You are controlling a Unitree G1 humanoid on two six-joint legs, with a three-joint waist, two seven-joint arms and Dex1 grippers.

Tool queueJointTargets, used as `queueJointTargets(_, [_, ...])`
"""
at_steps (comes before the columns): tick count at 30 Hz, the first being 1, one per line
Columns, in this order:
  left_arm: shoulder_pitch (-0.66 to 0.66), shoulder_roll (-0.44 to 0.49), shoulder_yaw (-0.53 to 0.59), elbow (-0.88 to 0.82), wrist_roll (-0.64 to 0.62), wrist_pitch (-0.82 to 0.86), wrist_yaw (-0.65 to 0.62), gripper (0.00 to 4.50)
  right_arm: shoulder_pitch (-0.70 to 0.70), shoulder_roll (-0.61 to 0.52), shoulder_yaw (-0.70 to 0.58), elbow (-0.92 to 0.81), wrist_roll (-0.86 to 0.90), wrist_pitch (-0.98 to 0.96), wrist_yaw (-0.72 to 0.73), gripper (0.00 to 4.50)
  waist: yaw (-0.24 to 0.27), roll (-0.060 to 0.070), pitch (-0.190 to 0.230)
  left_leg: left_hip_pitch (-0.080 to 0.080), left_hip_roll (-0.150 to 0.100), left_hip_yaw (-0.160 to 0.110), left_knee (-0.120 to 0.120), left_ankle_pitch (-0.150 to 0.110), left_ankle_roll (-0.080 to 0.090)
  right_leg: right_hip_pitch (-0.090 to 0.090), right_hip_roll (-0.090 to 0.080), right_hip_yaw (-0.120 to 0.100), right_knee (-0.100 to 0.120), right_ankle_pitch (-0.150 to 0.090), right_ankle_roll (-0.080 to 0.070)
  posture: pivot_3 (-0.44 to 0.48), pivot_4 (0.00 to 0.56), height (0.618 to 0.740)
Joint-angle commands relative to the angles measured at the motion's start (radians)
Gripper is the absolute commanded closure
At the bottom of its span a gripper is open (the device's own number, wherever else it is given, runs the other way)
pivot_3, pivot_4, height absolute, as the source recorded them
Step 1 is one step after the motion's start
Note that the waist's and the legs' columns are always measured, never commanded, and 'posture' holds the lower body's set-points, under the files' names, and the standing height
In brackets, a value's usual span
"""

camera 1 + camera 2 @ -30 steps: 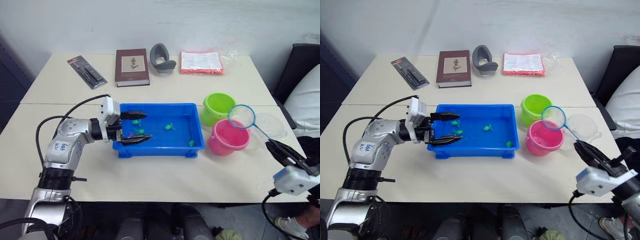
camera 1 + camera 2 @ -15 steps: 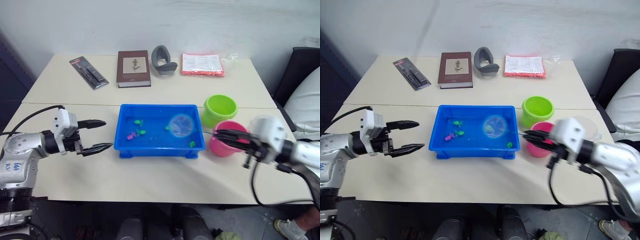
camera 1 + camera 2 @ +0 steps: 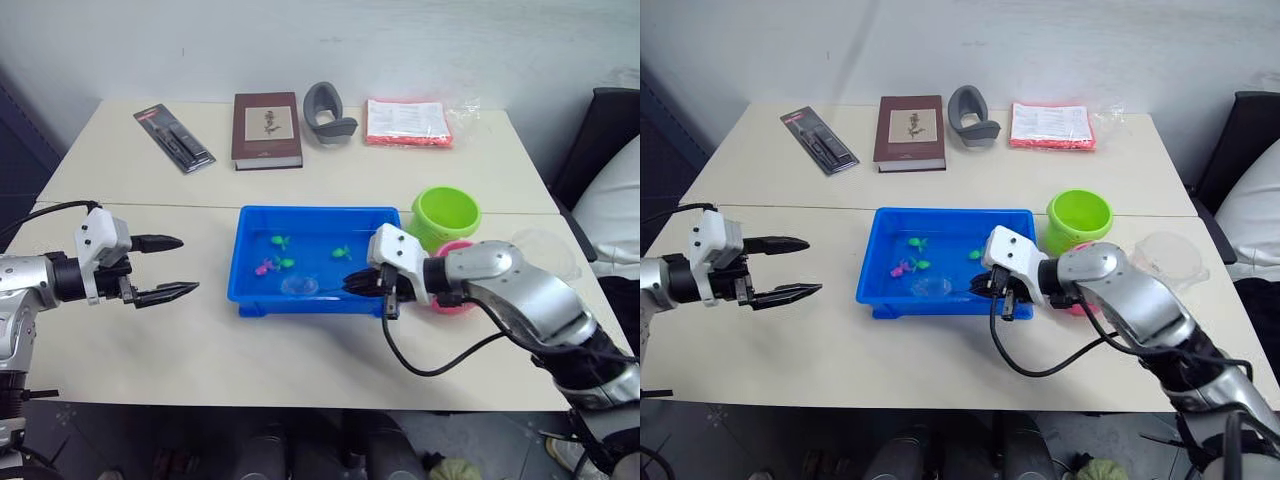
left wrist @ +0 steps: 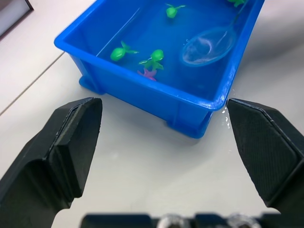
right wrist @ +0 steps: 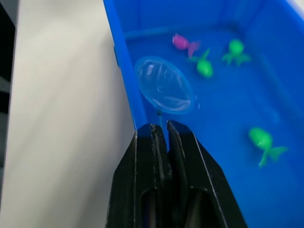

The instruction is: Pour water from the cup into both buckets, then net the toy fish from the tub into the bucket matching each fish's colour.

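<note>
One net [image 3: 299,287], clamped in right end effector [image 3: 352,284], now dips into tub [image 3: 318,302].

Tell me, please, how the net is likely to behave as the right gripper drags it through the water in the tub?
The net hangs from a thin handle pinched in the right gripper, so it may flex or twist. Its fine mesh looks limp, likely to sag once a fish is in it. It looks light, so the tub should hardly shift.

no legible text, book cover [image 3: 267,128] and packets unreadable
</note>
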Motion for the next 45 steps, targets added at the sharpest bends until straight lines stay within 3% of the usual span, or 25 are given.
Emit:
queueJointTargets(1, [0.022,0.004,0.029,-0.069,-0.023,0.021,0.016,0.01,-0.055,0.083,0.013,0.061,-0.060,-0.065,-0.003,4.50,-0.003,0.000,0.000,0.000,0.000,0.000,0.000,0.000,0.000,0.000,0.000,0.000,0.000,0.000,0.000,0.000,0.150,0.740])
queueJointTargets(12, [0.042,-0.016,0.039,-0.118,-0.037,0.056,0.061,0.01,-0.143,0.194,0.078,0.201,-0.212,-0.113,0.055,4.50,-0.008,0.000,0.000,0.000,0.000,0.000,0.003,0.000,0.000,0.000,0.000,0.000,0.002,0.000,0.000,0.000,0.150,0.740])
queueJointTargets(21, [0.043,-0.021,0.042,-0.121,-0.039,0.063,0.080,0.01,-0.175,0.314,0.066,0.303,-0.324,-0.218,-0.024,4.50,-0.026,0.000,0.000,0.000,0.000,0.000,0.003,0.000,-0.001,0.000,0.000,0.000,0.003,0.000,0.000,0.000,0.150,0.740])
queueJointTargets(32, [0.054,-0.023,0.047,-0.128,-0.050,0.068,0.096,0.01,-0.155,0.349,0.031,0.359,-0.376,-0.348,-0.031,4.50,-0.026,0.000,0.000,0.000,0.000,0.000,0.003,0.000,-0.001,-0.001,0.000,0.000,0.003,0.000,0.000,0.000,0.150,0.740])
queueJointTargets(45, [0.042,-0.020,0.037,-0.120,-0.046,0.064,0.098,0.01,-0.092,0.324,-0.014,0.337,-0.329,-0.159,0.031,4.50,-0.025,0.000,0.000,0.000,0.000,0.000,0.003,0.000,-0.001,0.000,0.000,0.000,0.003,0.000,0.000,0.000,0.150,0.740])
